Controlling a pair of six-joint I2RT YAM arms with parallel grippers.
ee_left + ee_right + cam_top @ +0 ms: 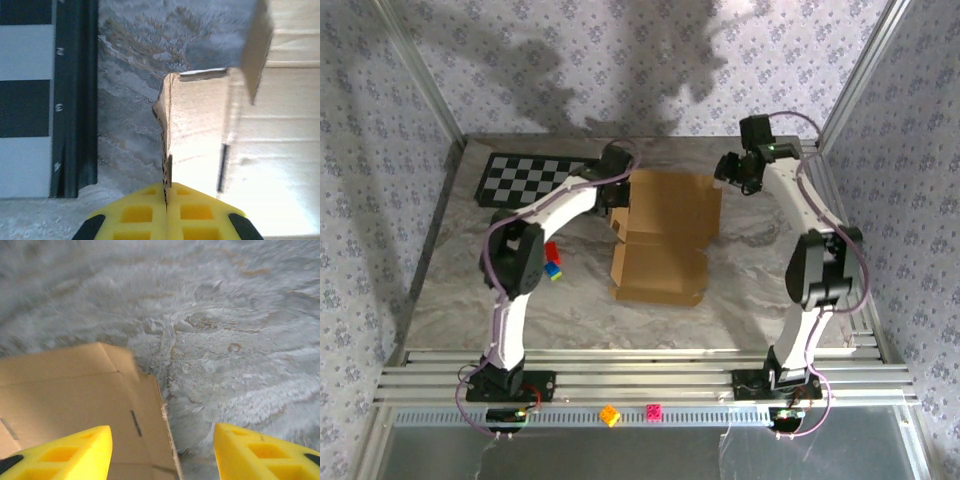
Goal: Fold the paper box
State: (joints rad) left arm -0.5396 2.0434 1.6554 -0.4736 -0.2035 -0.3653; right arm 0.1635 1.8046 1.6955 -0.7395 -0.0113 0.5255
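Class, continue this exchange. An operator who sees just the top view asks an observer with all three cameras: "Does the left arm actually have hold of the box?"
Observer: Yes. The left fingers are shut on a thin upright flap edge of the box.
Operator: And the right fingers?
Observer: The right fingers are open, gripping nothing; the box's edge lies below the gap between them.
Operator: Any slot near that edge?
Observer: Yes, a short dark slot just inside it.

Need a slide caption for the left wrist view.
Left gripper pinching a raised flap of the paper box, checkerboard mat alongside.
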